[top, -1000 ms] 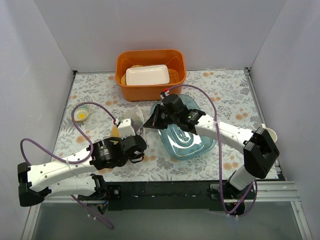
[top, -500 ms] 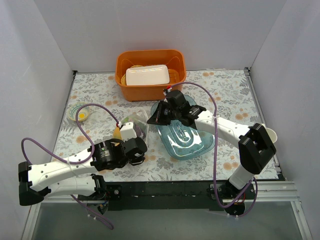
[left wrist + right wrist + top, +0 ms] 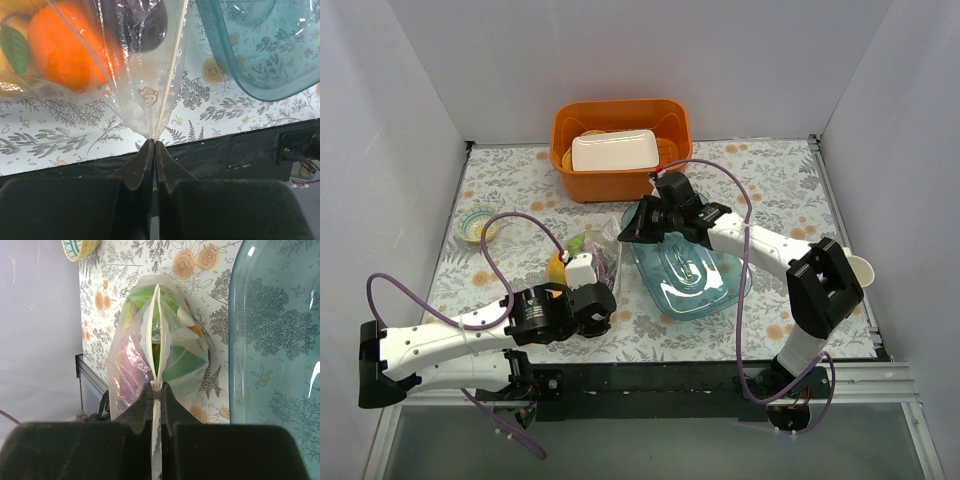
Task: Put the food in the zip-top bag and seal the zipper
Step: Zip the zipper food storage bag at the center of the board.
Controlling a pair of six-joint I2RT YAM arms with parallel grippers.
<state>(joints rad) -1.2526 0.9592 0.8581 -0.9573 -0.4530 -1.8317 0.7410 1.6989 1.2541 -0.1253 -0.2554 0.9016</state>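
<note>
The clear zip-top bag (image 3: 590,250) lies between my two grippers, left of the blue tray. It holds the food: an orange citrus (image 3: 62,50), a dark purple eggplant (image 3: 150,22) and green pieces (image 3: 182,365). My left gripper (image 3: 154,142) is shut on the bag's near corner, at the end of the whitish zipper (image 3: 171,80). In the top view it (image 3: 593,290) is at the bag's near end. My right gripper (image 3: 156,389) is shut on the zipper (image 3: 154,330) at its small white tab, at the bag's far end (image 3: 628,232). The strip runs straight between both grippers.
The clear blue rigid tray (image 3: 715,290) sits right of the bag, under my right arm. An orange basket (image 3: 565,135) with a white tray (image 3: 612,150) stands at the back. A small bowl (image 3: 477,225) sits at the left, a white cup (image 3: 862,267) at the right edge.
My left gripper has drawn the bag's corner toward the near edge. My right gripper has moved slightly farther back along the zipper. The bag now lies stretched between them.
</note>
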